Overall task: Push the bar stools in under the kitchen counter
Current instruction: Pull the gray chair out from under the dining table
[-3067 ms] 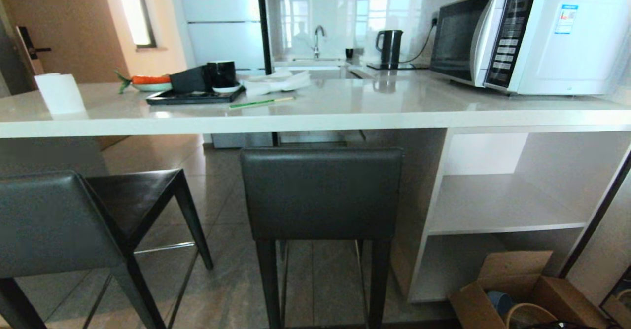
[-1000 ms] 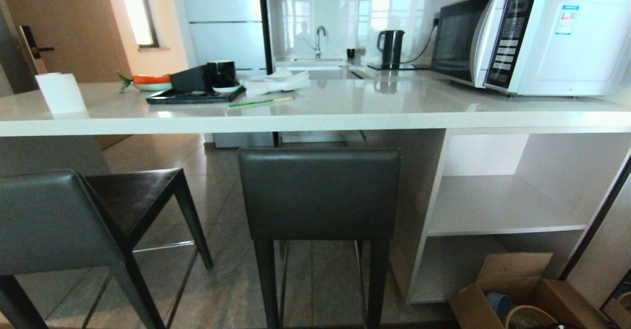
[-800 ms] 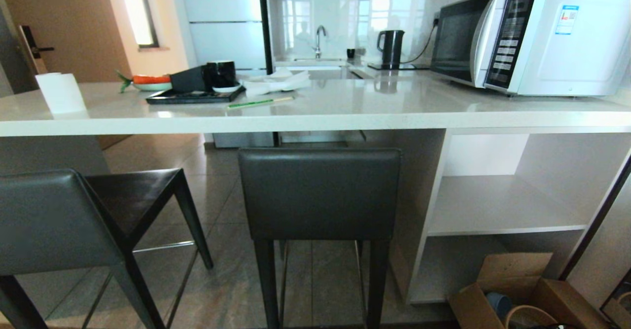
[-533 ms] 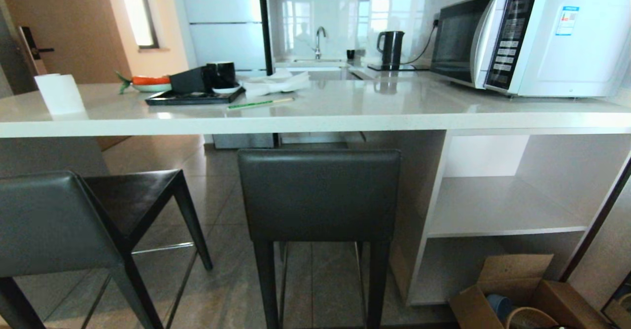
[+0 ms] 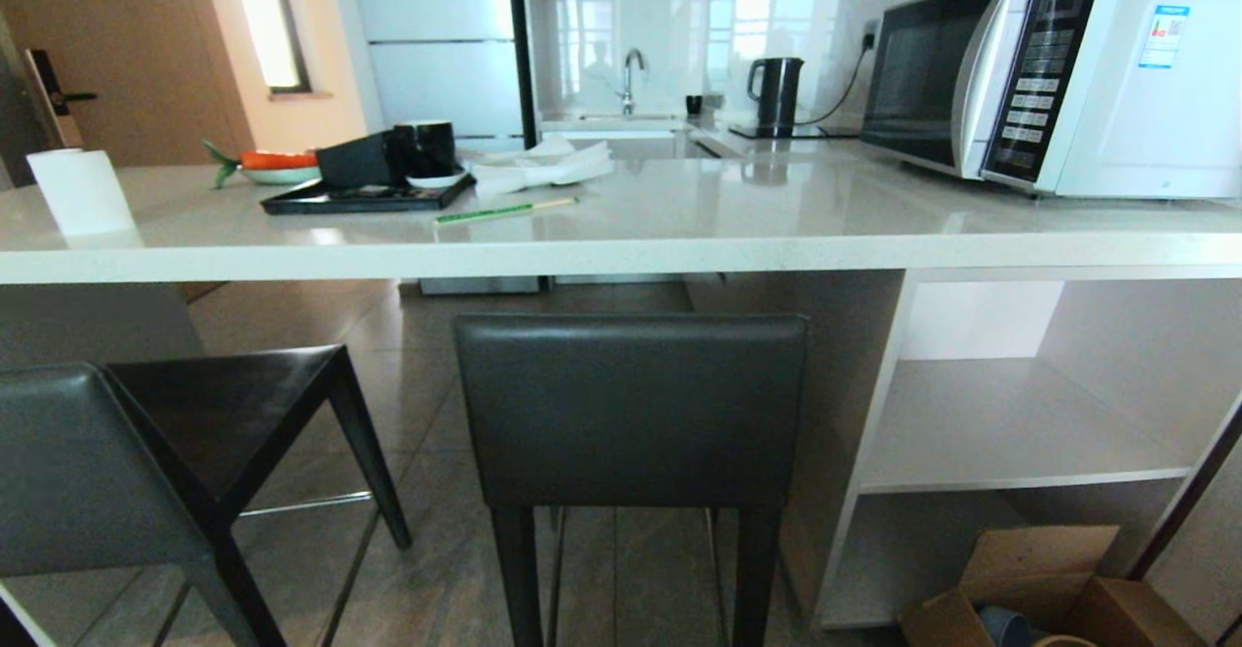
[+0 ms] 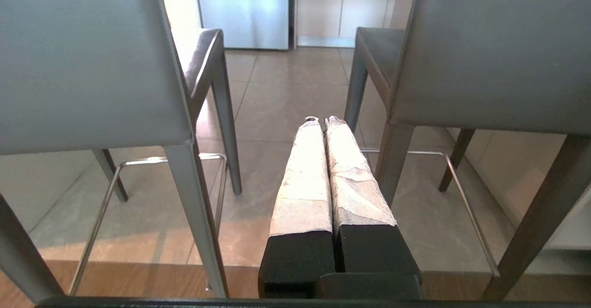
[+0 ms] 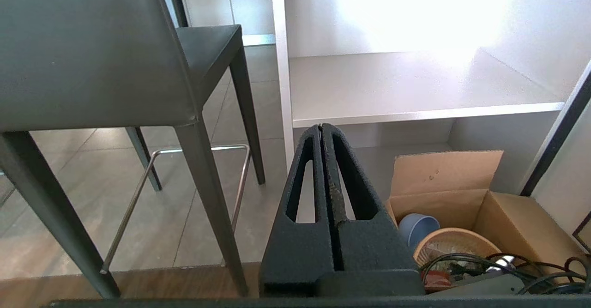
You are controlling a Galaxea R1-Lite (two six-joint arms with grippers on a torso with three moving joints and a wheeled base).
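The left stool [image 5: 146, 453] stands angled, seat only partly under the desk [image 5: 621, 249]; the middle stool [image 5: 631, 409] faces it squarely, seemingly just outside its edge. Left end effector [image 6: 322, 122] and right end effector [image 7: 321, 127] are both pinched closed, empty, low behind the stools.

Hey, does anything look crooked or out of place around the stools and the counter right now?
Yes: the left stool stands turned at an angle, backrest askew to the kitchen counter edge, while the middle stool faces it squarely. Neither is tucked under yet.
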